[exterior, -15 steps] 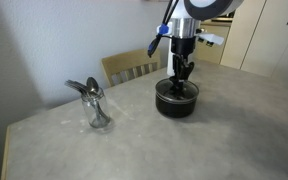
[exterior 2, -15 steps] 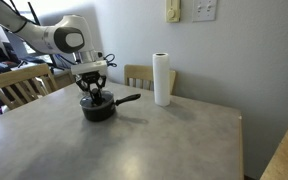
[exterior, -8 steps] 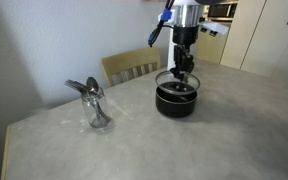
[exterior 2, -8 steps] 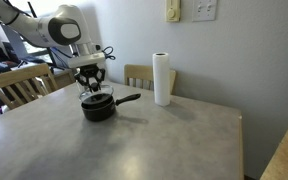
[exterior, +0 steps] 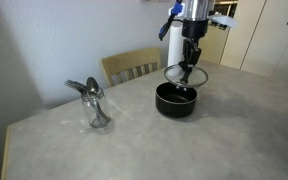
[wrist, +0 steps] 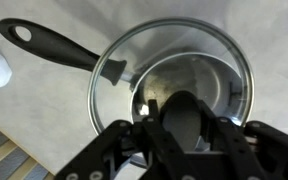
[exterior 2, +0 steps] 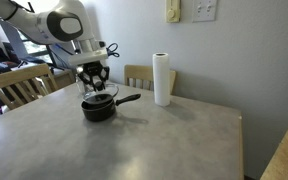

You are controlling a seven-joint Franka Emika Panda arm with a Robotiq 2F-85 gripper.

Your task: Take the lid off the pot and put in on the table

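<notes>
Over the pot (exterior: 176,101), near the back of the grey table (exterior: 234,130): the lid (exterior: 187,75) hangs in the air, just above the pot's rim and not touching it, in both exterior views. It sits slightly tilted under the arm.

Lid: round, clear glass, thin bright metal band round the edge. Wrist view shows it almost filling the frame (wrist: 209,50), with the pot's metal handle joint showing through it near the rim. The pot's shiny inside is visible through the glass.

Gripper (exterior: 189,66): pointing straight down, fingers (wrist: 149,135) drawn in tight on the dark knob (wrist: 184,108) at the lid's centre. No gap visible between pads and knob in the wrist view.

Pot: black, low and wide, standing flat on the table. Its long black handle (exterior 2: 129,98) points toward the paper towel roll (exterior 2: 162,79), which stands upright, well apart from it.

Also on the table: a clear glass (exterior: 97,112) with metal utensils in it, near the back edge, well away from the pot. A wooden chair (exterior: 132,66) is pushed in behind the table.
</notes>
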